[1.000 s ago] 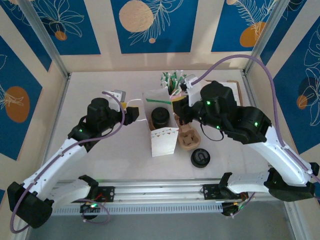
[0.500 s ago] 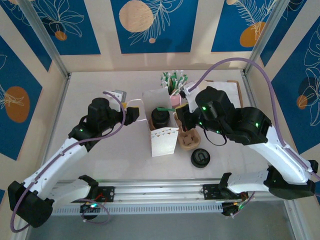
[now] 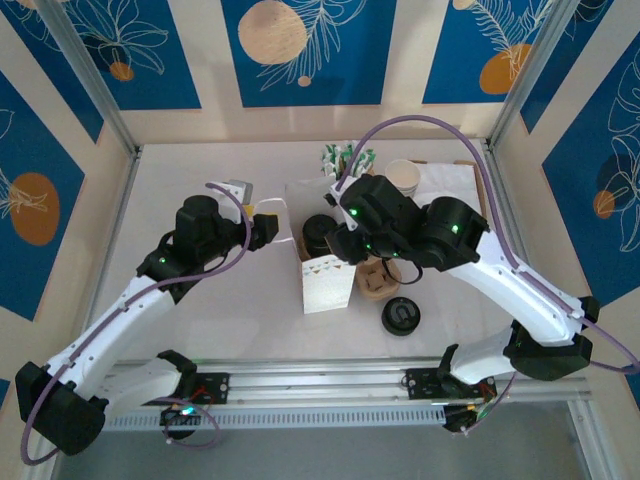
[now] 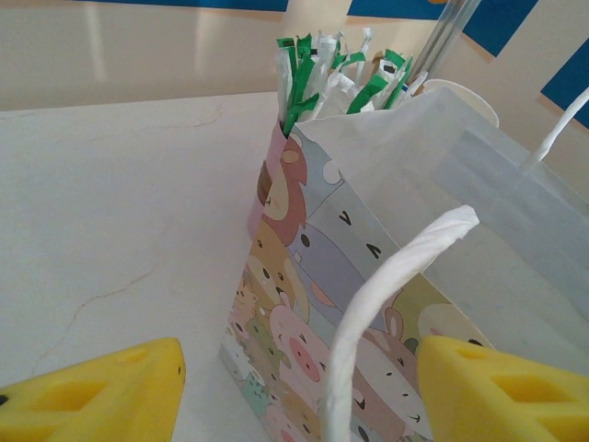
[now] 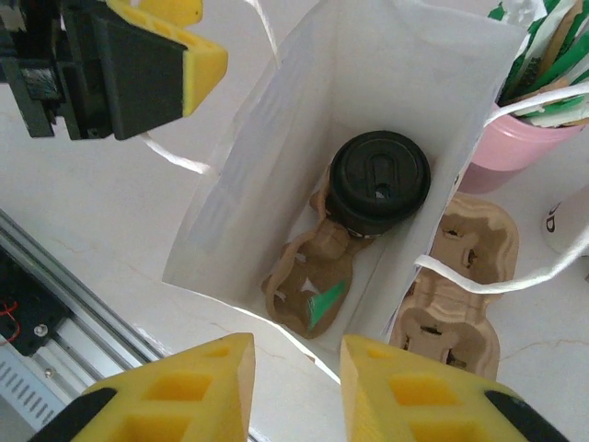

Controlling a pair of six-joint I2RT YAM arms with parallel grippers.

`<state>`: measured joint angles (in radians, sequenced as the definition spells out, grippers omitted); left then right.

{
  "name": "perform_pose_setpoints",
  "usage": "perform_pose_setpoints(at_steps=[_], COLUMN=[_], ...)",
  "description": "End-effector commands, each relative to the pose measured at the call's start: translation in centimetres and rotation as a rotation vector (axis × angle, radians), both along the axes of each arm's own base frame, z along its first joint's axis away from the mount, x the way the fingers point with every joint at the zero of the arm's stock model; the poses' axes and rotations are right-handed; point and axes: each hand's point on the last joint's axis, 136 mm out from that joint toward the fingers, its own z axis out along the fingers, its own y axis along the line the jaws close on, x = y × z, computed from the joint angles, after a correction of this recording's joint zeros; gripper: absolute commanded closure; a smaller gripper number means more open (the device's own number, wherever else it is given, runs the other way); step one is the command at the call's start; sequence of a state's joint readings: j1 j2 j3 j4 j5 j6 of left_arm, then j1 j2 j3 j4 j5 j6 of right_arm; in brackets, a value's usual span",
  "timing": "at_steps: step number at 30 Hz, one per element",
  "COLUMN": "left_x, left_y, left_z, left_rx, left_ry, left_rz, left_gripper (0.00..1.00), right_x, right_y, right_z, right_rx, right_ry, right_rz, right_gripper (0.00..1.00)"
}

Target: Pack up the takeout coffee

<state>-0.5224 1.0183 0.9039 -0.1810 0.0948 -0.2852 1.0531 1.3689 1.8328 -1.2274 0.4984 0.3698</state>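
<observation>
— white paper bag with rope handles, straight below the right gripper. where's the coffee?
— inside it, beneath that gripper and a little ahead: a small paper cup with the round black sip lid. it looks seated in the far hole of a brown pulp cup carrier on the bag floor. the right gripper's yellow fingers stand apart with nothing between them.
— and the left gripper?
— fingers wide apart. one white rope handle loops up between them, touching neither as far as i can see.
— what could go wrong from here?
— three things, i'd guess. the cup loads one end of the carrier, so a tug on the bag could tip it. the other handle lies across a second brown carrier, outside the bag and just right of the right gripper, so lifting could snag it. the right fingers also hang over the near rim, and dropping lower could crush the paper.
— count?
— one lidded coffee, one bag, two handles and two carriers. one pink cup of green-and-white wrapped sticks, one low black lid stack, one stack of pale cups.
</observation>
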Motion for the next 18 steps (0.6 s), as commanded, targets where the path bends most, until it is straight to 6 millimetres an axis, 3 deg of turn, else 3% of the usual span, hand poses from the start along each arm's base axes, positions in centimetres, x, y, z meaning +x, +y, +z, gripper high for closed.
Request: perform_pose_setpoints(at_steps=[1,5,8,11,13,18], left_x=[-0.2,-0.2,-0.2,-0.1,-0.1,-0.2], left_y=[-0.4,-0.4,-0.4,-0.4,-0.5,-0.6], left_z=[0.4,0.3,0.2,0.1,0.1,0.1], left_rx=[0.012,0.013,0.017,0.017,0.017,0.017], left_ry=[-0.017,-0.014,-0.012,-0.011,-0.011,-0.007], left_rz=[-0.011,-0.012,-0.011,-0.011,-0.012,-0.018], left_gripper=[0.33,0.32,0.33,0.32,0.32,0.33], right_x=[0.0,1.6,3.6,5.7,7.3,11.0], right_y=[-0.7,-2.0,-4.1,-7.4,-10.2,-17.8], right_z=[2.2,3.7,5.4,7.1,7.6,6.5], right_rx=[0.045,0.076,0.135,0.226,0.296,0.397], right_ry=[-0.058,-0.157,-0.258,-0.346,-0.38,-0.384], right_rz=[-0.006,-0.072,-0.17,-0.296,-0.392,-0.651], right_gripper=[0.67,0.67,0.67,0.66,0.59,0.46])
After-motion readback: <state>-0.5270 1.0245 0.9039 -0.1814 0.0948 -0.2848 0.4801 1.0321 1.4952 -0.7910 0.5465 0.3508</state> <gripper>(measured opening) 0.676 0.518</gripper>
